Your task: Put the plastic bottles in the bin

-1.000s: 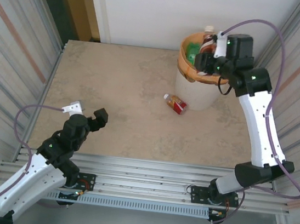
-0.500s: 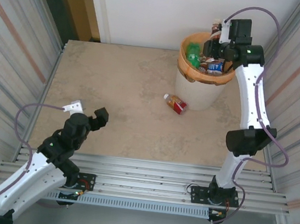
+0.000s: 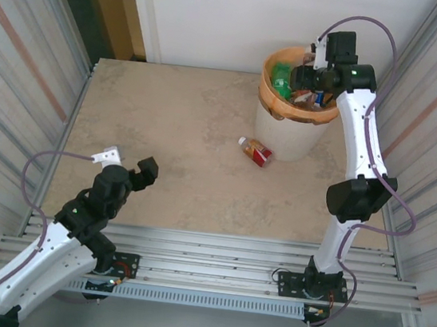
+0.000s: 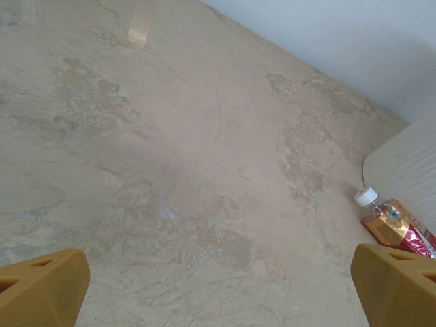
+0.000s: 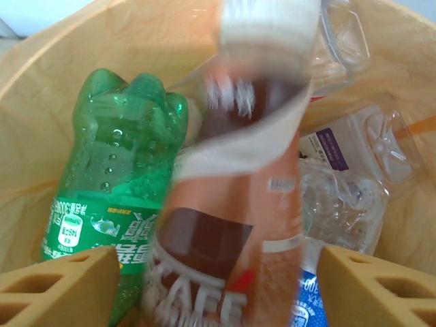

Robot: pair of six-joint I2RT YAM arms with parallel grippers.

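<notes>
**Top external view.** A round white bin (image 3: 286, 136) lined with an orange plastic bag (image 3: 266, 89) stands at the far right of the beige stone-patterned table (image 3: 167, 124). The right gripper (image 3: 314, 81) hangs over the bin's mouth, and from here its fingers cannot be made out. A green plastic bottle (image 3: 280, 79) lies inside against the left wall. A small clear bottle with a white cap and red label (image 3: 255, 151) lies on its side on the table, just beside the bin's base. The left gripper (image 3: 127, 164) is at the near left, well apart from the bottle and the bin. Its fingers are spread with nothing between them.

**Left wrist view.** The left gripper (image 4: 218, 289) is spread wide over bare table (image 4: 170, 170). At the right edge lies the small clear bottle (image 4: 395, 228), its white cap pointing left. Its label is gold and red with a small round emblem, and no lettering can be read. The bin's white wall (image 4: 409, 163) rises just behind it.

**Right wrist view.** The right gripper (image 5: 218, 286) looks down into the bag-lined bin (image 5: 54, 82). Its tan fingers (image 5: 61, 289) are parted. Between them is a brown plastic bottle (image 5: 231, 204), blurred, with a gap on either side. Its brown and white label shows large pale letters reading about "AFE". To the left lies the green plastic bottle (image 5: 109, 177), with white writing on its green label that is too small to read. To the right are crumpled clear bottles (image 5: 340, 197), one with a purple and white label (image 5: 327, 146).
</notes>
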